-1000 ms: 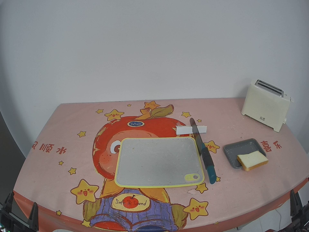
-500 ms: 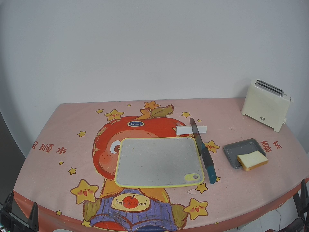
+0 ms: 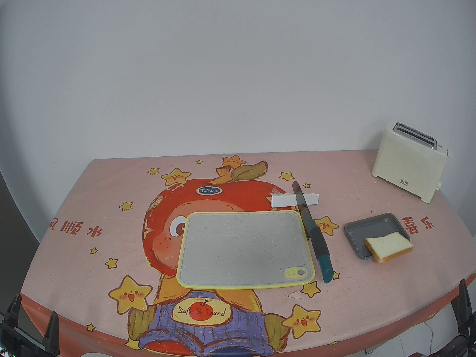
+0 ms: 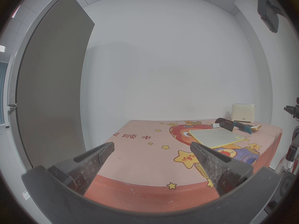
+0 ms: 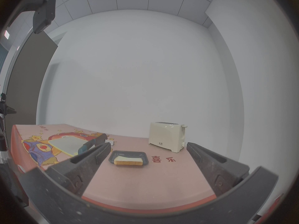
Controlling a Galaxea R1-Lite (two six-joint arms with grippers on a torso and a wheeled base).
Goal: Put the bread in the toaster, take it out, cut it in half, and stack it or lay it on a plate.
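A slice of bread [image 3: 389, 247] [image 5: 128, 161] lies on the near edge of a small grey plate [image 3: 369, 226] [image 5: 141, 155] at the table's right. The cream toaster [image 3: 409, 160] [image 5: 166, 136] stands behind it at the back right, slots empty. A grey cutting board with a yellow rim [image 3: 245, 249] [image 4: 215, 136] lies mid-table. A teal-handled knife [image 3: 313, 231] [image 4: 236, 125] rests along its right side, blade on a white block [image 3: 295, 200]. My left gripper [image 4: 151, 147] [image 3: 33, 311] is open and empty below the front left corner. My right gripper [image 5: 149, 147] [image 3: 468, 306] is open and empty at the front right corner, short of the plate.
The table carries a pink cartoon cloth [image 3: 99, 214] and stands against a plain white wall. A grey door panel [image 4: 49, 87] stands off to the table's left side. Bare cloth lies to the left of the board and between plate and toaster.
The right gripper's fingertips have shifted a little to the right at the front right corner. The left gripper and the things on the table have not moved.
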